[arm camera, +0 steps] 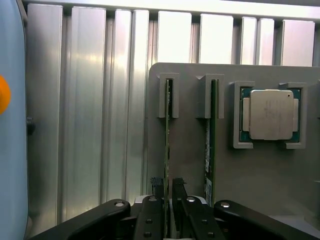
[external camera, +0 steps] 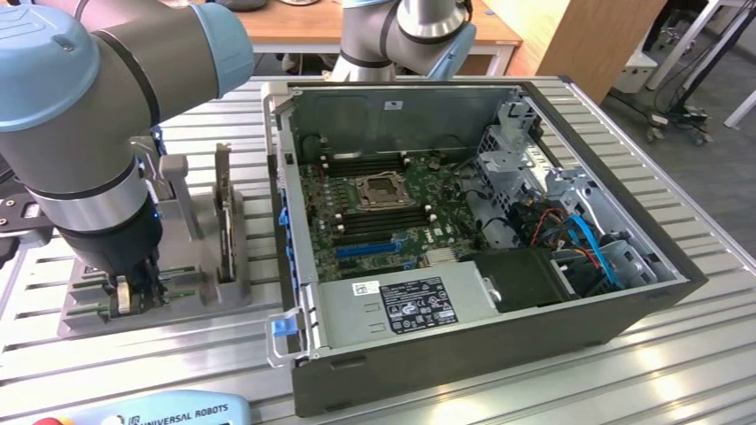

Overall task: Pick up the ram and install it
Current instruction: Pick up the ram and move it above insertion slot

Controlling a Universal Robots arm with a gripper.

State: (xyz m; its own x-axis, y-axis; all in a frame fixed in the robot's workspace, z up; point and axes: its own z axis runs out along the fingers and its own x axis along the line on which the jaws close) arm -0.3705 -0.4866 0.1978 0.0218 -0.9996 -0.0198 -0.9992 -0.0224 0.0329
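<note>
— Where is the ram [arm camera: 167,140] found?

— It is seated on edge in a slot of the grey holder [external camera: 195,305], which is set on the slatted table [external camera: 177,354]. In the exterior view the holder is placed between eight and nine o'clock from the open case [external camera: 473,354].

— How is its long axis laid?

— It is laid level with the table and run straight along the slot. One end is lodged in the slot's end bracket [arm camera: 161,95]; the middle is taken in between the fingers of the claw [arm camera: 168,200]. The thin edge is turned up toward the wrist camera, and the two faces are stood vertical.

— And how is the claw set?

— It is part open around the ram: a gap is left between each face and its pad, well away from the bracket.

— What else is kept in the holder?

— A second stick [arm camera: 211,145] is kept parallel in the next slot, between the ram and a square silver chip [arm camera: 270,114] that is laid flat in its own pocket.
</note>
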